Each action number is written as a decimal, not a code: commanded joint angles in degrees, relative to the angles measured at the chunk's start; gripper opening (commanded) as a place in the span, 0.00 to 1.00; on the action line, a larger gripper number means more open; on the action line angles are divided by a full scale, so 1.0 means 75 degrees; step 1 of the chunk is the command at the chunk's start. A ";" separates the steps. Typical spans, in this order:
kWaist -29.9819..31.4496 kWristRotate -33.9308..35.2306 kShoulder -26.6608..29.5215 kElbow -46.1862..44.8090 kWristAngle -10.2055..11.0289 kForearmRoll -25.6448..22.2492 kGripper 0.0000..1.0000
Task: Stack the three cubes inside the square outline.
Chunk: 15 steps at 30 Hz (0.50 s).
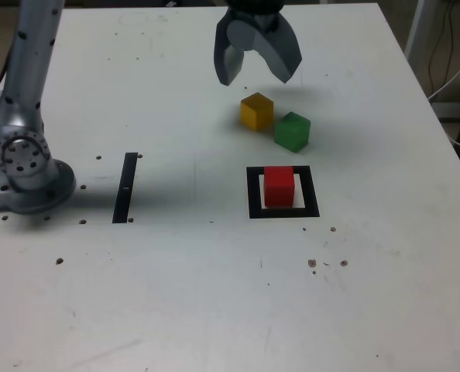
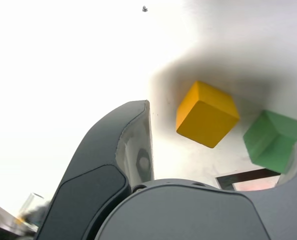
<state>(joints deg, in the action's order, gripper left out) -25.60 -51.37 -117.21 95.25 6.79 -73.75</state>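
1. The grey two-fingered gripper [image 1: 256, 72] is held above the white table [image 1: 176, 294], jaws apart and empty.
2. The small matte yellow cube [image 1: 256, 111] and matte green cube [image 1: 292, 131] are seen just below the jaws.
3. The matte red cube [image 1: 279, 187] is seated inside the thick black square outline [image 1: 283, 192].

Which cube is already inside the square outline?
The red cube: it sits on the white centre of the square outline. The yellow cube and green cube rest outside it, under the open claw.
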 commanded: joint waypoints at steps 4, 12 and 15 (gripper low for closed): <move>0.0003 -0.0882 0.0073 -0.0073 0.0012 0.0186 0.99; 0.0027 -0.1193 0.0093 -0.0176 0.0208 0.0258 0.99; 0.0092 -0.1222 0.0099 -0.0256 0.0314 0.0369 0.99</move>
<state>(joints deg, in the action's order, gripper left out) -25.31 -60.32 -116.96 93.63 8.83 -71.44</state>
